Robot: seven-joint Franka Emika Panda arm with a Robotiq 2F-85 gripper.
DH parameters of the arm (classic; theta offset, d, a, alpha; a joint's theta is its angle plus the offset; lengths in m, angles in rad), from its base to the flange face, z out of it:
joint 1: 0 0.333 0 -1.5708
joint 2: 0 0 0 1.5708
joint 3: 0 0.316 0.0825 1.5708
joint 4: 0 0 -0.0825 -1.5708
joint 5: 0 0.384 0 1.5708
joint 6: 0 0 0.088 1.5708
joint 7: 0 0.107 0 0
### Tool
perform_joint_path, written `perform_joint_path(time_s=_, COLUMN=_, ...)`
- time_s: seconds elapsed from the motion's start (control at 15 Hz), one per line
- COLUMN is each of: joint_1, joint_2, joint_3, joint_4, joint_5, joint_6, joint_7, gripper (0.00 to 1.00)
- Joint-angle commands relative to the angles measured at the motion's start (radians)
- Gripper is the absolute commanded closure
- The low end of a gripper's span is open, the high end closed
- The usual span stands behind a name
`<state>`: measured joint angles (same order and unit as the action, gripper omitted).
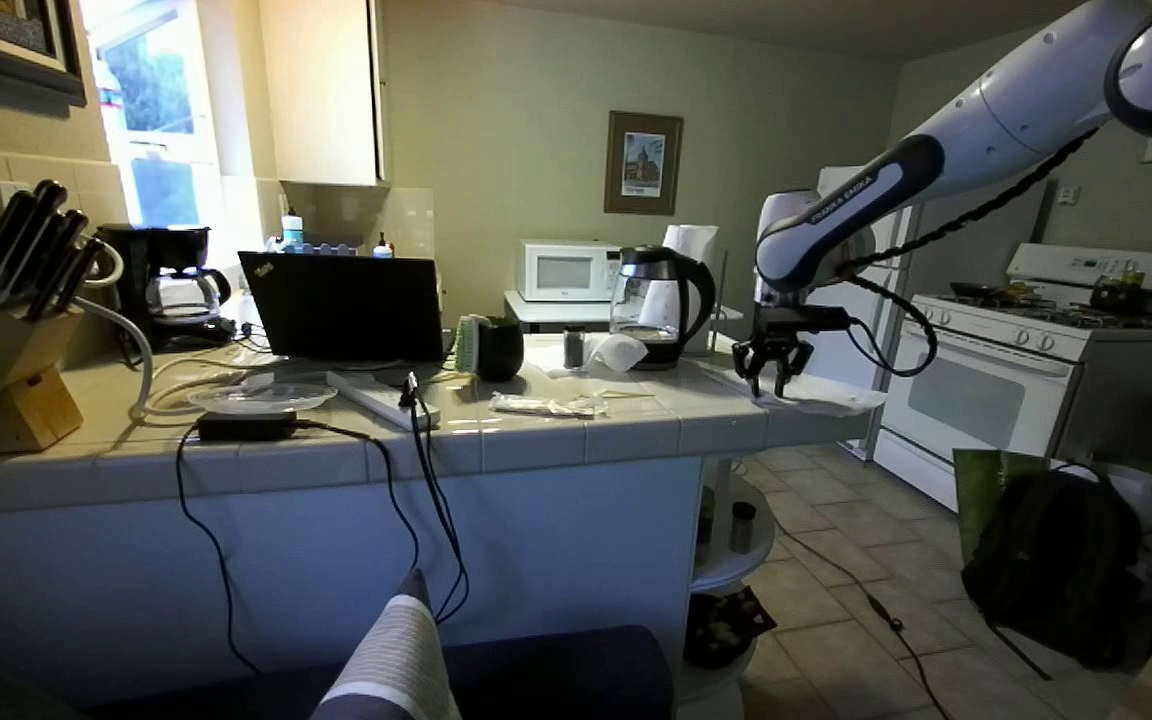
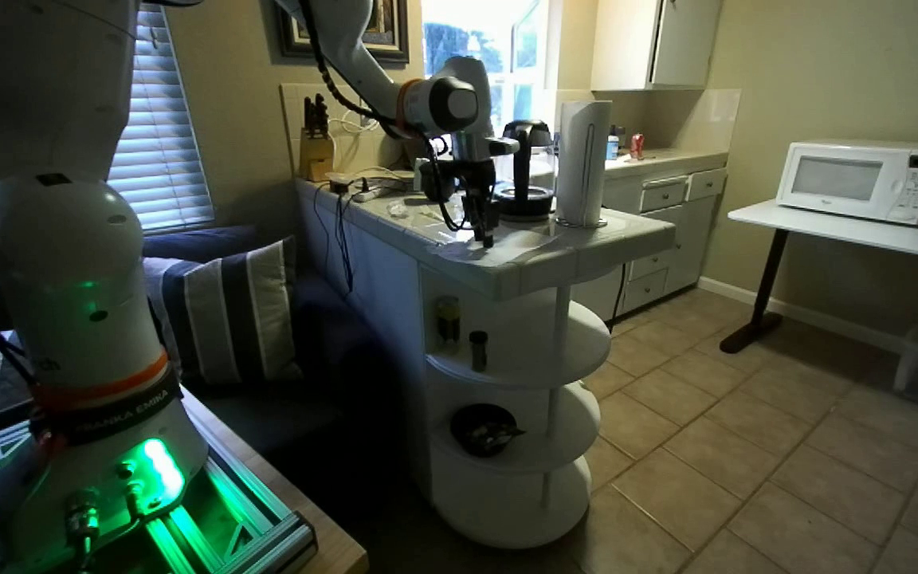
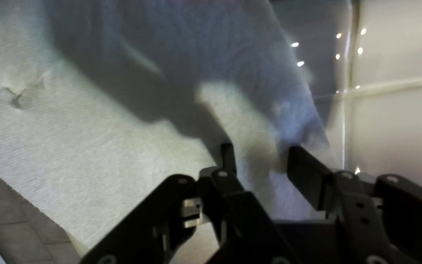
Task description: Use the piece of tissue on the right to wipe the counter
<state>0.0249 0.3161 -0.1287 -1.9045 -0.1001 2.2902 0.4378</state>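
Now your pincer (image 3: 261, 153) stands spread over the tissue (image 1: 836, 395) at the right end of the worktop (image 1: 691, 402); gather a fold, not an edge: tissue this thin is likely light, limp, tearable.

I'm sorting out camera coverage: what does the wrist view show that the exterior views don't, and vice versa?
Wrist view only: a small tear or pucker in the tissue, I can't tell which, and the sheet's fine texture.
Exterior views only: the arm, kettle, microwave and knife block, all four in both exterior views.
Shared: the end effector at the tissue, the counter under it, and the tiled floor.
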Motion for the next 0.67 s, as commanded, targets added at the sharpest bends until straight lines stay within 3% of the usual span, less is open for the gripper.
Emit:
perform_joint_path(time_s=0.0, joint_1=-0.019, joint_2=0.032, joint_3=0.014, joint_4=0.018, joint_5=0.038, joint_6=-0.033, joint_7=-0.029, gripper=0.64)
perform_joint_path(time_s=0.27, joint_1=-0.019, joint_2=0.027, joint_3=0.017, joint_4=0.026, joint_5=0.046, joint_6=-0.040, joint_7=-0.039, gripper=0.95)
perform_joint_path(time_s=0.4, joint_1=-0.017, joint_2=0.022, joint_3=0.019, joint_4=0.026, joint_5=0.045, joint_6=-0.038, joint_7=-0.040, gripper=1.00)
perform_joint_path(time_s=0.6, joint_1=-0.015, joint_2=0.006, joint_3=0.022, joint_4=0.021, joint_5=0.045, joint_6=-0.027, joint_7=-0.040, gripper=1.00)
